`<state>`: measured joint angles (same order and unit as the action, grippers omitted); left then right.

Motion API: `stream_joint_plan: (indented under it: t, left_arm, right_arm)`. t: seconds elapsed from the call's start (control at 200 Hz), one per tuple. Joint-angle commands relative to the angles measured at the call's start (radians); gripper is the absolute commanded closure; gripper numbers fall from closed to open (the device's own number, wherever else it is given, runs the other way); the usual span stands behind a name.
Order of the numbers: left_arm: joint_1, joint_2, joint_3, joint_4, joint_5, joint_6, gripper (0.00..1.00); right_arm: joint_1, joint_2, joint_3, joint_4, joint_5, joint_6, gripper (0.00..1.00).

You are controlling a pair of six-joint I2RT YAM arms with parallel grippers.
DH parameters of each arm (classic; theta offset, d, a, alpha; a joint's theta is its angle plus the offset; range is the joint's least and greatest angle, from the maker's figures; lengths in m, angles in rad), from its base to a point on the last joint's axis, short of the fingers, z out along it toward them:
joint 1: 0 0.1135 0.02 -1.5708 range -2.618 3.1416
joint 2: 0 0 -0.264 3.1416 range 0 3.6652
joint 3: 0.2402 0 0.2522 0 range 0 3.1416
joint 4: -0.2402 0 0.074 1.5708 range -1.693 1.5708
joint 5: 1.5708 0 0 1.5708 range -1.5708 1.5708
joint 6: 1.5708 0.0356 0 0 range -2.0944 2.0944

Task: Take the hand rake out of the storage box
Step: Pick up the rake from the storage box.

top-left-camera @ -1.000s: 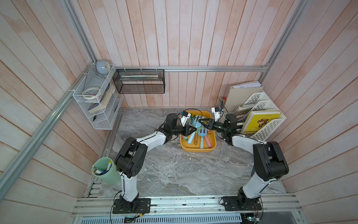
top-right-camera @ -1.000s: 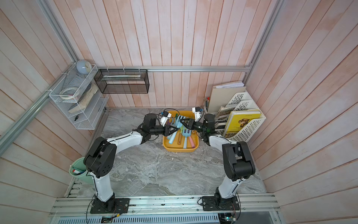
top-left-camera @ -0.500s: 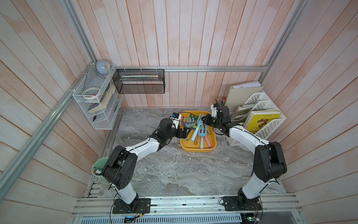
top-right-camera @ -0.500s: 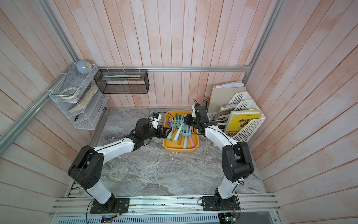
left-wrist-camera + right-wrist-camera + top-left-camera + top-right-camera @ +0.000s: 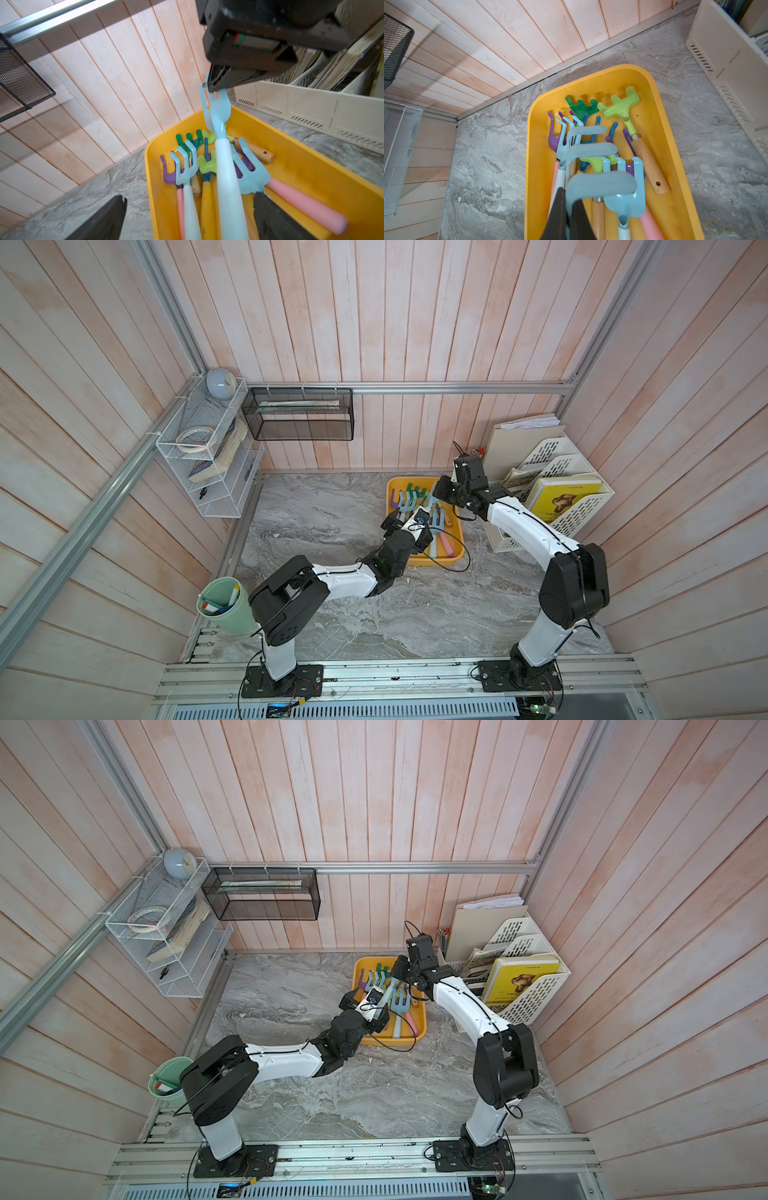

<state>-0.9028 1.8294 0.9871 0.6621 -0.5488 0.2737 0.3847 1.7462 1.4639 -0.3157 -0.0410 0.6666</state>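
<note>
Left claw [image 5: 190, 197] newly released, right claw [image 5: 569, 198] grasping hand rake [image 5: 226, 176] tines; over storage box [image 5: 307, 170]

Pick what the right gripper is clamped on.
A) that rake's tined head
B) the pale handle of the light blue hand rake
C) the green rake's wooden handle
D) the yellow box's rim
A: in the left wrist view the right gripper is shut on the tined head of the light blue hand rake. The rake's pale handle slants down over the storage box.
</note>
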Motion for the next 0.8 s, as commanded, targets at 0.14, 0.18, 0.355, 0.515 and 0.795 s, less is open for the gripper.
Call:
stream_joint_plan:
  t: [0.14,0.18,0.355,0.515,0.795]
  left_arm:
    - [0.021,0.072,0.1,-0.058,0.021,-0.024,0.04]
    - [0.024,0.081,0.113,-0.073,0.03,-0.028,0.05]
    - [0.027,0.123,0.155,-0.113,0.034,-0.034,0.07]
    - [0.03,0.158,0.19,-0.15,0.024,-0.03,0.1]
    - [0.056,0.143,0.182,-0.174,0.044,-0.071,0.59]
  right_arm:
    - [0.0,0.006,0.029,-0.002,-0.053,0.026,1.0]
    - [0.0,0.008,0.031,-0.002,-0.059,0.029,1.0]
    - [0.002,0.016,0.046,0.01,-0.083,0.034,1.0]
    - [0.003,0.013,0.052,0.016,-0.091,0.032,1.0]
    - [0.004,0.017,0.038,0.041,-0.125,0.025,0.93]
